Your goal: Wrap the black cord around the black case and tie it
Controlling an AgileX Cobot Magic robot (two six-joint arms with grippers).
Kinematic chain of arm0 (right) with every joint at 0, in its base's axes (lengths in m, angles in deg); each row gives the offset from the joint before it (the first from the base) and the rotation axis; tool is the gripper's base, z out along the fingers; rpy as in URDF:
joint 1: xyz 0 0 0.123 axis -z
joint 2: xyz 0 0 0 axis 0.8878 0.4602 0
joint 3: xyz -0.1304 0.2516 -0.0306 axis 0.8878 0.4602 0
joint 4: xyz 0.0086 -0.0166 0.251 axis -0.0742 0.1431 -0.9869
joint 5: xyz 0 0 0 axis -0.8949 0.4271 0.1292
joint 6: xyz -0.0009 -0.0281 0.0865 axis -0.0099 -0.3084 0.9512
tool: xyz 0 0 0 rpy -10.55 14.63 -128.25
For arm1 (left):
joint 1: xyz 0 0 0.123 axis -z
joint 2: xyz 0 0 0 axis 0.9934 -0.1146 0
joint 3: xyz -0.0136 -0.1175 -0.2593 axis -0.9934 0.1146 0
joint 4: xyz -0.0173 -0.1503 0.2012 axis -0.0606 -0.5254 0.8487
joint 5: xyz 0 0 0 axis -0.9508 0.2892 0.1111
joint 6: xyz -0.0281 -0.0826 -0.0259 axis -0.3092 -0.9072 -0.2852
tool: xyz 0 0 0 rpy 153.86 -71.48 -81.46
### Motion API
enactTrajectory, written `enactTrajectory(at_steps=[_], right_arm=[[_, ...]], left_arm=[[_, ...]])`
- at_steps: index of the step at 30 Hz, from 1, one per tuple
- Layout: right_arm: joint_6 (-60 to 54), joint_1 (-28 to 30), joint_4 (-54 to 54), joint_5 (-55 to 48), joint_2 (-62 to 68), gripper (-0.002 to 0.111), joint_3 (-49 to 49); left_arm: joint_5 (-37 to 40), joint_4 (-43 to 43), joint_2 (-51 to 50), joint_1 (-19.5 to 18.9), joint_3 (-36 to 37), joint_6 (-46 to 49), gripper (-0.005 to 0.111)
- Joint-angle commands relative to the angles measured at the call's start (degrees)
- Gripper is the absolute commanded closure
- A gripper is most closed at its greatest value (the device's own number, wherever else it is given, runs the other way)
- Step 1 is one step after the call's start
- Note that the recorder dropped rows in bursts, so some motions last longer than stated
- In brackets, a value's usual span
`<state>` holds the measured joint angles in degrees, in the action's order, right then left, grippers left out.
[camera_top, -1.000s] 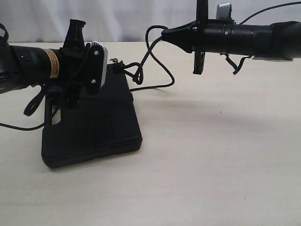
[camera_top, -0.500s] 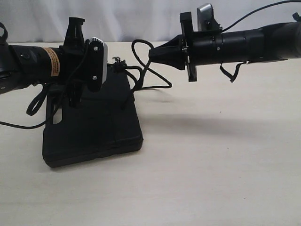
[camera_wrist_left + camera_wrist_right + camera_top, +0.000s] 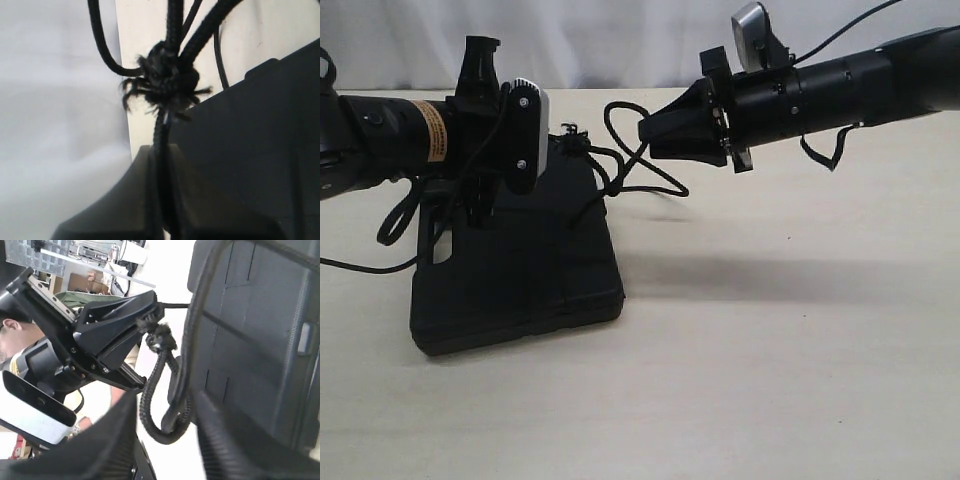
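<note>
**Case.** Your case (image 3: 520, 270) lies flat on the pale surface (image 3: 800, 350), left of the middle in the exterior view. Its handle slot (image 3: 435, 245) is on the left arm's side.

**Left pincer.** Your left pincer (image 3: 160, 155) is closed tight on the cord (image 3: 148, 390). The left wrist view shows the braid running straight in between the two fingers, with no gap on either side. Just past the fingertips sits a knot (image 3: 165, 82) with frayed ends, close to the case's far right corner. Several strands fan away from it.

**Right pincer.** Your right pincer (image 3: 645, 131) reaches in from the right, raised above the surface, with its tips pointing towards the left arm. Its fingers stand well apart. The right wrist view shows a bend of cord hanging in the gap between them, not pinched. Both fingers are blurred there, so I cannot tell whether the braid brushes either one.

**Cord.** The cord hangs in loose loops between the two pincers, near the case's far right corner. One loop reaches out over the surface just to the right of the case. One strand trails down across the case's lid on that same side.
</note>
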<state>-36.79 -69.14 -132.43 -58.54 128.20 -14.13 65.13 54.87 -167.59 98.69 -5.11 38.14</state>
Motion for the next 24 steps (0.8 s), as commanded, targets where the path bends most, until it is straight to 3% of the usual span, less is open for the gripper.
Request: enactTrajectory(at_steps=[1, 9, 18, 24], right_arm=[[0.05, -2.34, 0.49, -0.58, -0.57, 0.056, 0.11], [3.35, -1.39, 2.76, -0.58, -1.11, 0.044, 0.11], [6.44, -1.06, 10.36, -0.58, -8.09, 0.044, 0.7], [6.03, -3.25, 11.34, -0.58, -13.3, 0.044, 7.84]], left_arm=[[-2.58, -0.44, 0.29, 0.12, -0.02, -0.4, 0.107], [-2.37, -1.79, 0.29, 0.12, -0.02, -0.52, 0.107], [-2.37, -1.9, 0.29, 0.12, -0.02, -0.63, 0.107], [-2.57, -1.9, 0.29, 0.12, -0.02, -0.6, 0.107]])
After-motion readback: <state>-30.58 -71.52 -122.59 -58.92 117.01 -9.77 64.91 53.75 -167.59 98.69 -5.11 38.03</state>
